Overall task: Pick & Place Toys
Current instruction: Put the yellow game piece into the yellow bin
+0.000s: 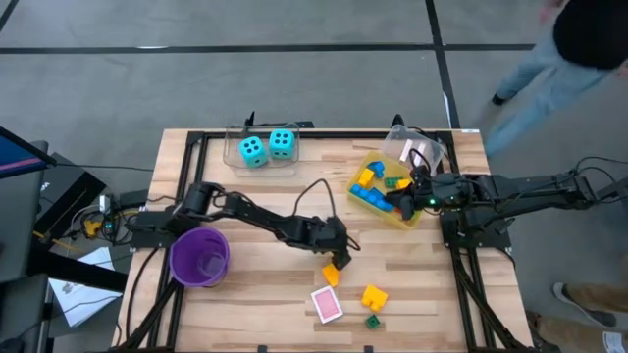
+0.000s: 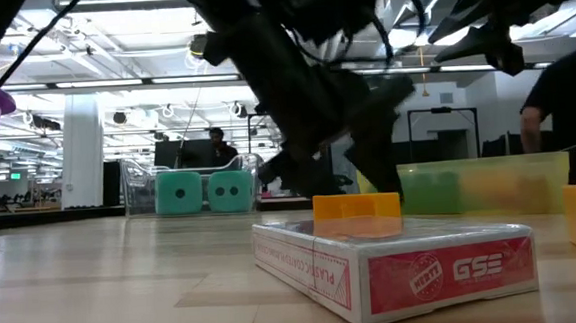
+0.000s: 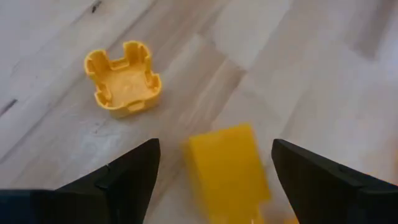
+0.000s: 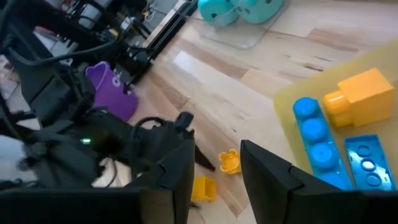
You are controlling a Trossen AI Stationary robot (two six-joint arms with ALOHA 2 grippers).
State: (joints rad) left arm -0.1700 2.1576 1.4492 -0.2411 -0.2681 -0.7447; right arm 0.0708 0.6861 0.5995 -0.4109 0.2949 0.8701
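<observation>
In the high view the left gripper [image 1: 340, 261] sits low of centre, directly over an orange brick [image 1: 331, 276]. Below it lie a pink card box [image 1: 327, 305], a yellow brick [image 1: 374, 296] and a small green brick [image 1: 373, 321]. A purple cup [image 1: 200, 257] stands at lower left beside the left arm. Two cyan dice [image 1: 267, 148] rest in a clear tray at upper centre. The right gripper [image 1: 406, 203] hangs over the yellow bin [image 1: 419, 218] at centre right, which holds blue and yellow bricks; a person passes at upper right.

In the low view the card box [image 2: 405, 265] fills the foreground and hides the base of the orange brick [image 2: 356, 206] behind it, with the dark arm above. The dice [image 2: 205, 193] show at centre left, the bin [image 2: 490, 185] at right.

In the left wrist view the jaws stand spread, either side of the orange brick [image 3: 230, 165], not gripping it; the yellow brick [image 3: 123, 75] lies at upper left.

In the right wrist view the jaws stand partly apart, empty, with blue bricks [image 4: 317, 142] in the bin at right and the cup [image 4: 112, 90] at left
</observation>
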